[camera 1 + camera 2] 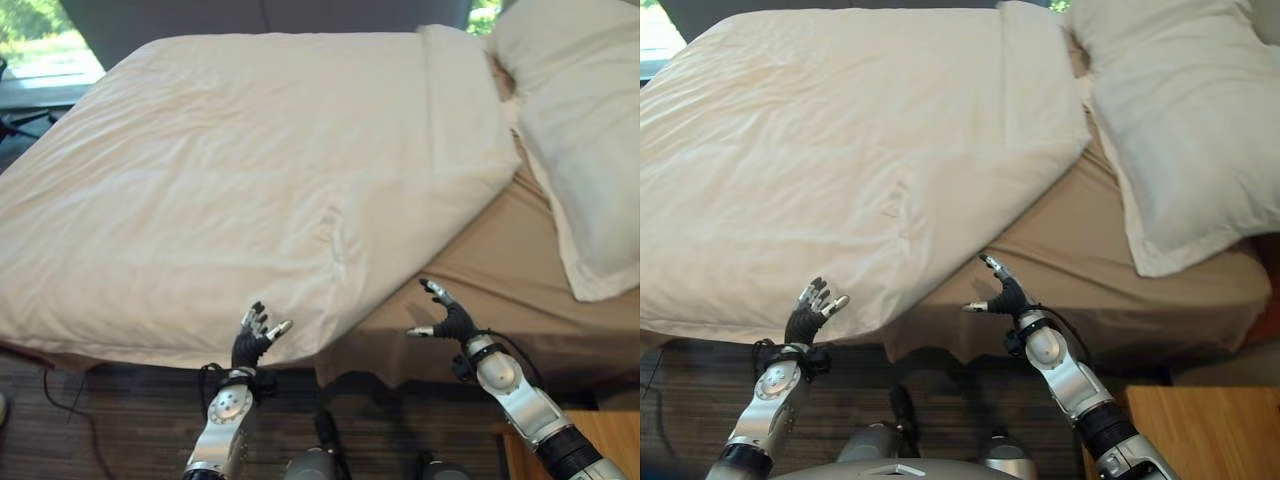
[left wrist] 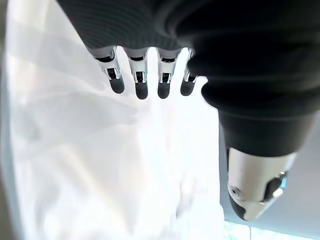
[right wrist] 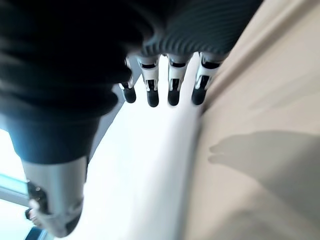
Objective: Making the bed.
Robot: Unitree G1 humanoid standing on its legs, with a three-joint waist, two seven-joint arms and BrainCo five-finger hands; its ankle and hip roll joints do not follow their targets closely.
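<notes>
Flanking sheet — duvet [image 1: 230,180] — pillow

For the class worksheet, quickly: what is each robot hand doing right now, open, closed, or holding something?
Left hand: open, holding nothing, at the near edge of the white rumpled cloth duvet.
Right hand: open, holding nothing, above the tan fitted sheet.

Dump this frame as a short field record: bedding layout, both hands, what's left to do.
duvet: white duvet spread over most of the bed, near edge running diagonally
sheet: tan fitted sheet bare at the near head-end corner
pillow: white pillow at the head end, lying on the sheet
left hand: left hand open, at the duvet's near edge, holding nothing
right hand: right hand open, over the bare sheet, holding nothing
remaining: duvet corner not yet pulled over the bare sheet
</notes>
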